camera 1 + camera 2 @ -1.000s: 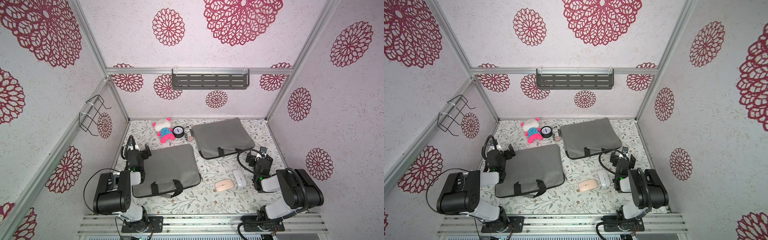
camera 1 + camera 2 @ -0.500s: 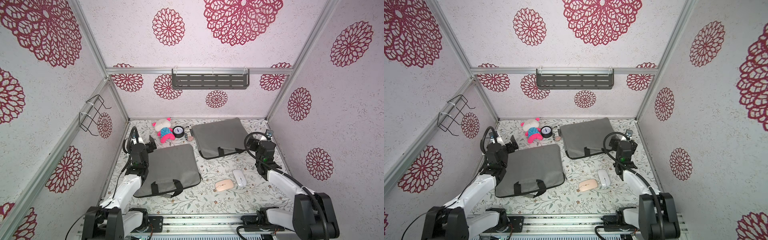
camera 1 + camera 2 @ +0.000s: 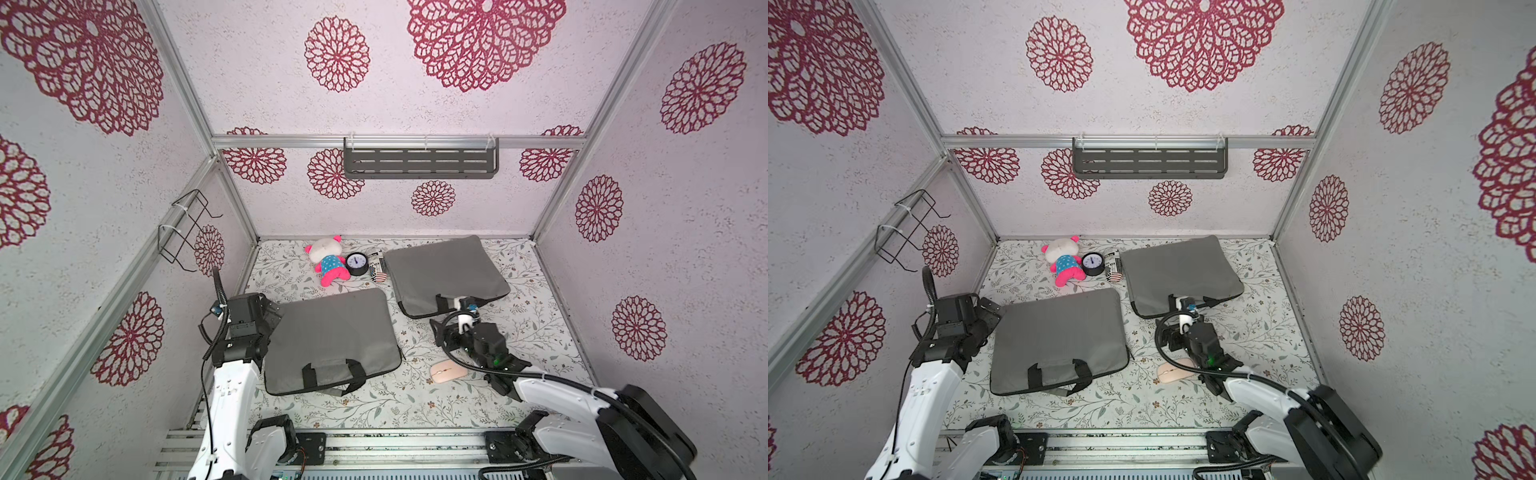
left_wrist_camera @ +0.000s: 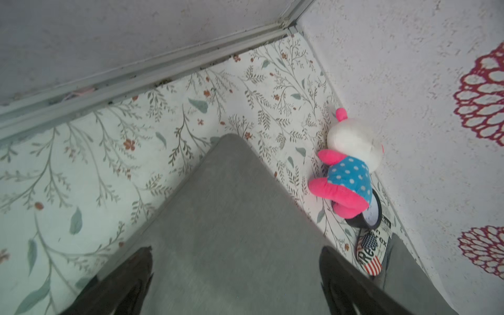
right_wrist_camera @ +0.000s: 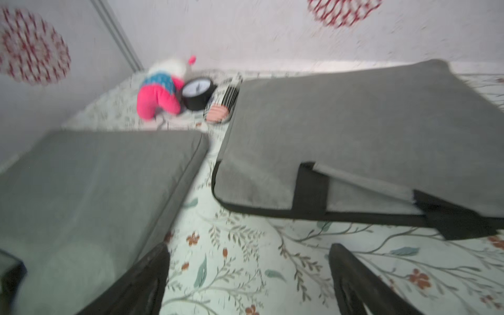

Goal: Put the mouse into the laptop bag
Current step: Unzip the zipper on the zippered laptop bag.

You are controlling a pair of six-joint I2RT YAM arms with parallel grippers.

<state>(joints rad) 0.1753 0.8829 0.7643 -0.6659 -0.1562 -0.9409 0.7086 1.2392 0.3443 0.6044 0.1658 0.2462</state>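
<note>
A pink mouse (image 3: 444,370) (image 3: 1174,372) lies on the floral floor, right of the near grey laptop bag (image 3: 332,336) (image 3: 1059,336), which lies flat with black handles at its front. A second grey laptop bag (image 3: 444,274) (image 5: 368,131) lies further back. My right gripper (image 3: 442,336) (image 5: 249,272) hovers open over bare floor between the two bags, just behind the mouse. No mouse shows in either wrist view. My left gripper (image 3: 272,316) (image 4: 236,272) is open above the near bag's (image 4: 231,218) back left corner, holding nothing.
A pink and blue plush toy (image 3: 328,262), a small black clock (image 3: 356,264) and a printed can (image 3: 377,270) sit along the back wall. A grey shelf (image 3: 419,162) hangs on that wall, a wire rack (image 3: 187,232) on the left wall. Walls close three sides.
Both arms have unfolded from their rest near the front. The right gripper has swung left to the spot between the bags, and its arm now covers a white mouse beside the pink one.
</note>
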